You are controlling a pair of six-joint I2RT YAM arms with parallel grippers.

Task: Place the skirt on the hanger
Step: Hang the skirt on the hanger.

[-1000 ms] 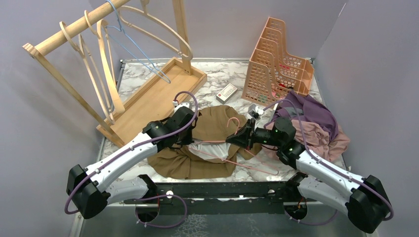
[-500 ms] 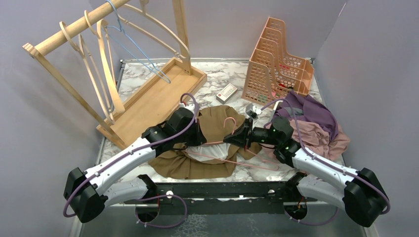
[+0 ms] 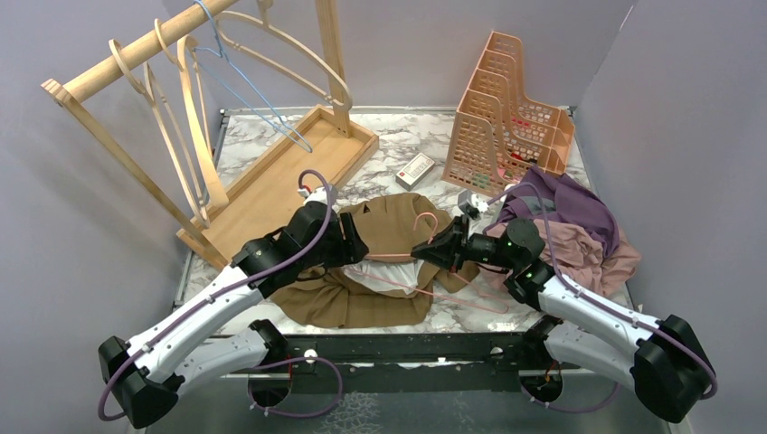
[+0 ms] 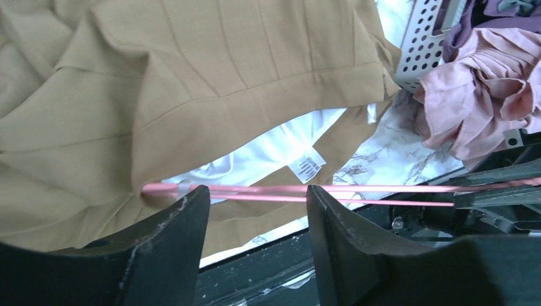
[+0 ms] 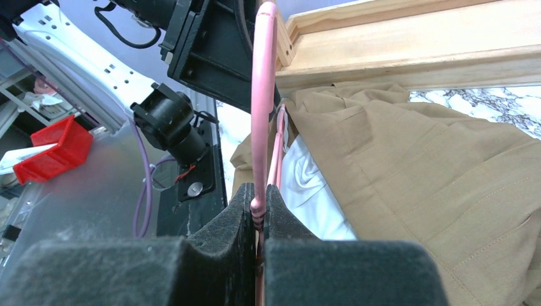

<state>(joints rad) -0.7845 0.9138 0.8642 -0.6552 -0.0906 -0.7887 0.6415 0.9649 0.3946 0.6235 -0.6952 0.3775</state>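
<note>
Left tool [image 4: 255, 194], fingers apart and gripping nothing, hovers at skirt's left edge. Tan skirt [image 3: 389, 221] lies bunched on marble worktop [image 3: 398, 136], white lining showing at waist. Pink hanger [image 4: 383, 189] runs across waist opening; its left end looks tucked under waistband. Right tool [image 5: 258, 191], at skirt's right edge, clamped tight on hanger. Judged partway: one side threaded, other side and lifting left. White tag [image 4: 305, 169] in lining: print too small to read. Small white box [image 3: 415, 169] behind skirt: red mark, text unreadable.

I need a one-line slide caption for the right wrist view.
Right end effector shut on the pink hanger, beside the brown skirt.
</note>
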